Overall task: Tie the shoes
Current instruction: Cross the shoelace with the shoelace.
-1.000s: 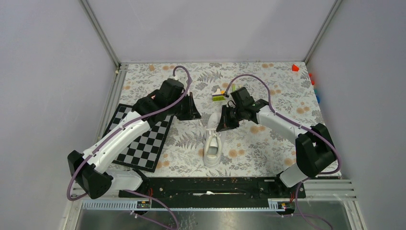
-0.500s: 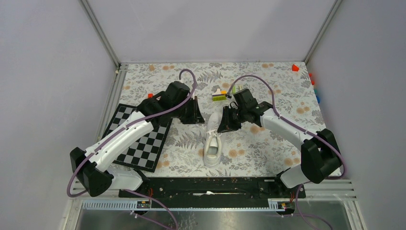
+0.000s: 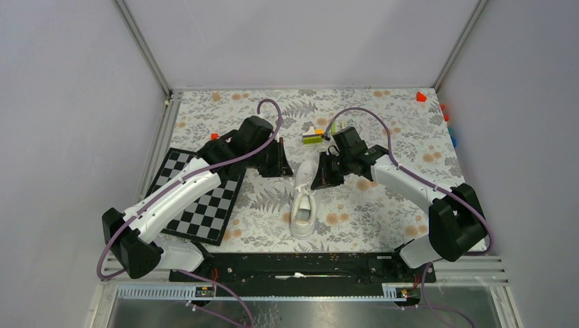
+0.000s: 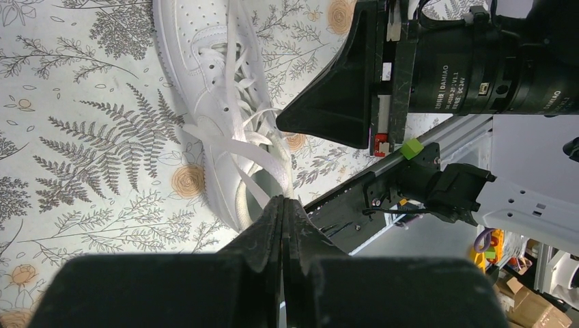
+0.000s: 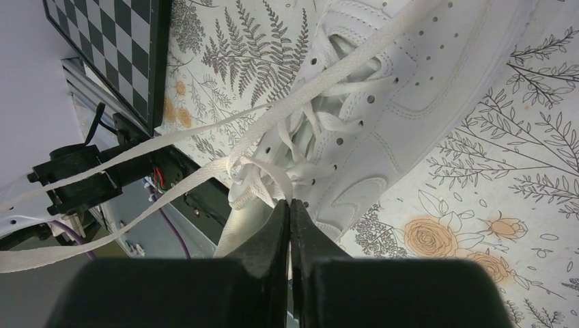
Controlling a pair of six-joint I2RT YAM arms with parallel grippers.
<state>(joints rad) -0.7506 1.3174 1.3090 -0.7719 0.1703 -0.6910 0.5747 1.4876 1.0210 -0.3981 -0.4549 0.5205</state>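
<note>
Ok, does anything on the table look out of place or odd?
Nothing spilled or damaged. The laces of the sneaker are untied and strung out, pinched by the left gripper and right gripper. The chessboard lies crooked at the left side of the mat.

The left gripper (image 4: 283,202) is seen pressed shut on a white lace (image 4: 263,156), which is drawn out from the white sneaker (image 4: 194,61) laid on the floral cloth (image 4: 82,143). The right gripper (image 4: 290,119) is seen closed on the laces.
</note>
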